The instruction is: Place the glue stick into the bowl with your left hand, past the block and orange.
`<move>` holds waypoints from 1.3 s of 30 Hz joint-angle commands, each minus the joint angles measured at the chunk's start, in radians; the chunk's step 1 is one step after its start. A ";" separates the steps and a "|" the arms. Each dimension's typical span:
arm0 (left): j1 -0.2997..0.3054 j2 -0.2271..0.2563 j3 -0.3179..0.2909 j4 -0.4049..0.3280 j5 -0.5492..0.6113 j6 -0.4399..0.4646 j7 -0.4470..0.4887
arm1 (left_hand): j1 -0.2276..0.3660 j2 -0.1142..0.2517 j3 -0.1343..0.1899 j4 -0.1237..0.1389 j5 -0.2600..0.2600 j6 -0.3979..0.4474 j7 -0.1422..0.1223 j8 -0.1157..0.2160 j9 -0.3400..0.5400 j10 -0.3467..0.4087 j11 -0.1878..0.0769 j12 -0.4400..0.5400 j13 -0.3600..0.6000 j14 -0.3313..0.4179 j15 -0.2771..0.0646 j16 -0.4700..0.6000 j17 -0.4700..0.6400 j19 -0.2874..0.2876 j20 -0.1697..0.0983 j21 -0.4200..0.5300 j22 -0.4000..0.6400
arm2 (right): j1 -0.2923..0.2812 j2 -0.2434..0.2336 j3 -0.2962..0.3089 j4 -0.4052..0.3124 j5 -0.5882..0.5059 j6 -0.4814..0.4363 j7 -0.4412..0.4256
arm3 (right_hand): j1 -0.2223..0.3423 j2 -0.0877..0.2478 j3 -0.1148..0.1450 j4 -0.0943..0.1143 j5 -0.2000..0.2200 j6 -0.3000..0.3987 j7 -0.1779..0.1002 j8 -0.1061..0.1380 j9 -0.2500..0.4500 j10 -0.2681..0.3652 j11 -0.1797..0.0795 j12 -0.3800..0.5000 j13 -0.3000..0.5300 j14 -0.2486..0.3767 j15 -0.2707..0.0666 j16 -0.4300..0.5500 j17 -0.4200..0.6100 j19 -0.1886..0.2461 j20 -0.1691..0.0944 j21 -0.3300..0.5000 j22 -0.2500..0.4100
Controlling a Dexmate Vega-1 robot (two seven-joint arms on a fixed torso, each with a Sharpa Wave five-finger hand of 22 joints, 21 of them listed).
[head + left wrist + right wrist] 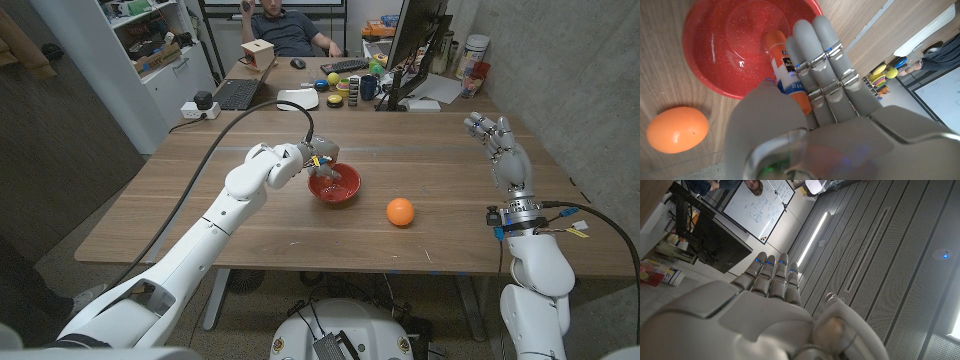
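My left hand (pixel 318 160) is low at the far-left rim of the red bowl (pixel 334 189) and grips the glue stick. In the left wrist view the glue stick (pixel 786 70), orange-capped with a white and blue label, lies between my thumb and fingers (pixel 826 70), its cap end pointing down into the red bowl (pixel 715 55). The orange (pixel 400 212) sits on the table to the right of the bowl, and appears beside the bowl as the orange (pixel 677 130). My right hand (pixel 500 148) is raised above the table's right side, fingers partly bent and close together, holding nothing.
The far end of the wooden table (pixel 250 230) carries a laptop (pixel 237 94), a monitor (pixel 415 45), a keyboard, cups and small items. A person (pixel 285 25) sits behind it. A black cable runs along my left arm. No block can be made out.
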 commanded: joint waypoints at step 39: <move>-0.021 0.006 0.006 0.088 -0.071 -0.036 0.040 | 0.081 0.087 0.045 -0.023 -0.007 0.246 0.087 -0.033 -0.044 0.028 -0.062 -0.055 0.002 -0.025 -0.012 -0.049 -0.024 -0.003 0.002 0.007 -0.003 | 0.023 -0.005 -0.010 0.017 -0.011 -0.028 0.002 | 0.011 0.007 -0.010 0.001 0.004 -0.001 -0.002 0.002 0.005 0.001 -0.002 0.001 0.004 0.004 0.005 -0.001 0.002 0.011 -0.004 -0.009 0.004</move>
